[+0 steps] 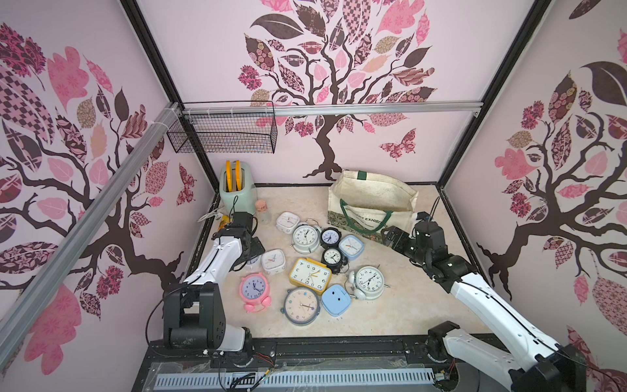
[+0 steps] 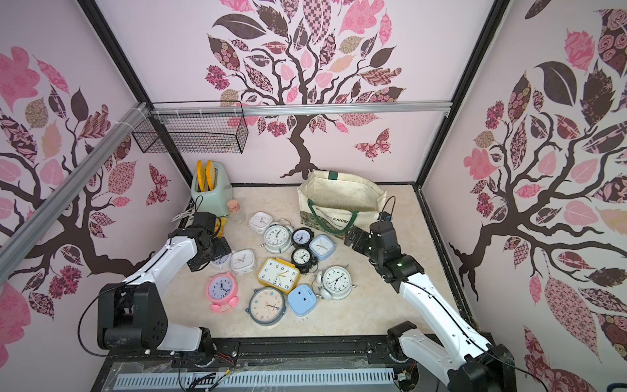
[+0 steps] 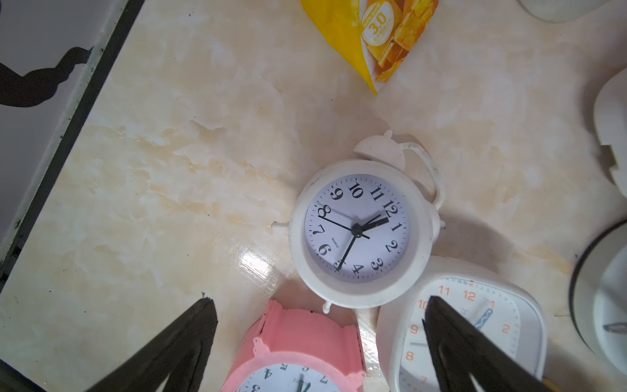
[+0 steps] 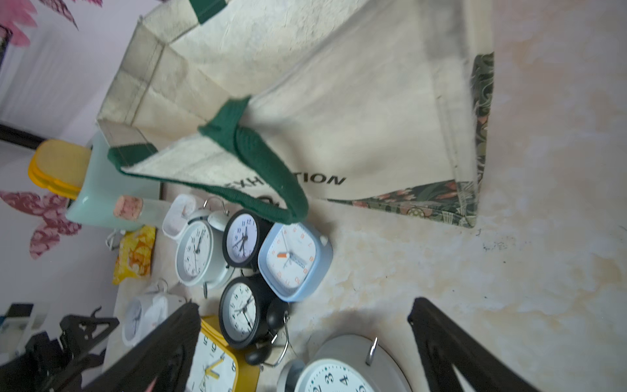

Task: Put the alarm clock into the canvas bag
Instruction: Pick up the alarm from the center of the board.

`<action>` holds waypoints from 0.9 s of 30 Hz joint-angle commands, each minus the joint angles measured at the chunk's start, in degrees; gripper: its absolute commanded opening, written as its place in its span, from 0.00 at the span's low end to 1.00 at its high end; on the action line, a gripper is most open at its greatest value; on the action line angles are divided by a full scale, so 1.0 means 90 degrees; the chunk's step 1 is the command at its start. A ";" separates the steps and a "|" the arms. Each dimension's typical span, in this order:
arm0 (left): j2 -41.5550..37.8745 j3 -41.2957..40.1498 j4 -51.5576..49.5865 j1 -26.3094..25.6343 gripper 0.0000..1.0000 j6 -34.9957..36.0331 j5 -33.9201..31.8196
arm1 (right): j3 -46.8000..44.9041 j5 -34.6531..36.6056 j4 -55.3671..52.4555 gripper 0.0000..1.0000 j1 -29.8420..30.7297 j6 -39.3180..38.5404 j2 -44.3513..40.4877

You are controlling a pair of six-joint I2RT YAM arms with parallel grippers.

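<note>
Left wrist view: one small white alarm clock [image 3: 356, 230] lies face up on the bench [image 3: 169, 169] below the left claw [image 3: 318, 301], whose jaws gape wide, empty. In a top view eleven more clocks [image 1: 309, 274] crowd mid-bench; the one canvas bag [image 1: 369, 200] stands open by the far right corner, the right claw [image 1: 386, 238] wide and empty beside it. One toaster [image 1: 235, 195] with two yellow slices [image 1: 232, 176], one corked bottle [image 1: 262, 212] and one yellow packet [image 3: 373, 37] sit by the far left corner.
</note>
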 commanded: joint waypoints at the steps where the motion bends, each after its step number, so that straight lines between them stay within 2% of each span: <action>1: 0.0103 0.0306 0.0169 0.0032 0.98 0.0308 0.0045 | 0.0387 -0.0193 -0.0557 1.00 0.0186 -0.0553 0.0030; 9: 0.0494 0.0423 0.0347 0.0006 0.98 0.0578 0.0311 | 0.0452 -0.0881 -0.0415 1.00 0.0207 -0.0883 0.0240; 18: 0.0910 0.0499 0.0384 -0.0006 0.98 0.0466 0.0037 | 0.0385 -0.1418 -0.0079 1.00 0.0216 -0.0827 0.0505; 27: 0.1298 0.0640 0.0454 -0.0006 0.98 0.0325 0.0221 | 0.0369 -0.1620 0.0086 1.00 0.0234 -0.0854 0.0639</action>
